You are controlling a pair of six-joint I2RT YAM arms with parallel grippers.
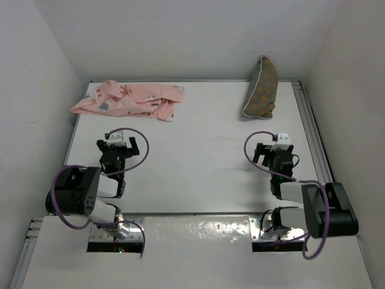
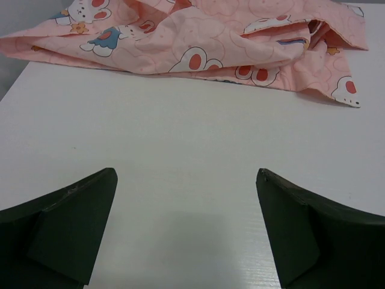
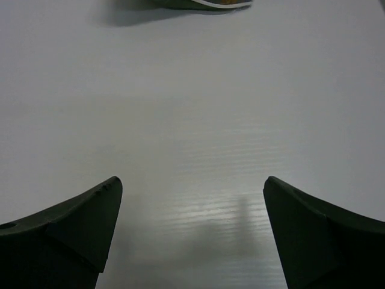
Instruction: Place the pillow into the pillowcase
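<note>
- Two grippers sit low in the top view, the left gripper [image 1: 117,141] and the right gripper [image 1: 272,146], both over the white table [image 1: 204,174] and holding nothing. The pillowcase [image 1: 129,101] lies crumpled at upper left. The pillow [image 1: 261,89] stands on edge at upper right, propped against the back wall [image 1: 198,42] — the two are well apart.
- Left wrist view: the jaws are spread wide with bare table between them, and the pillowcase fills the top of the frame.
- Right wrist view: the jaws are likewise released — only a sliver of the pillow's piped edge shows at the top.

left arm [image 1: 77,192], right arm [image 1: 328,209] folded low; both jaws spread wide, empty.
</note>
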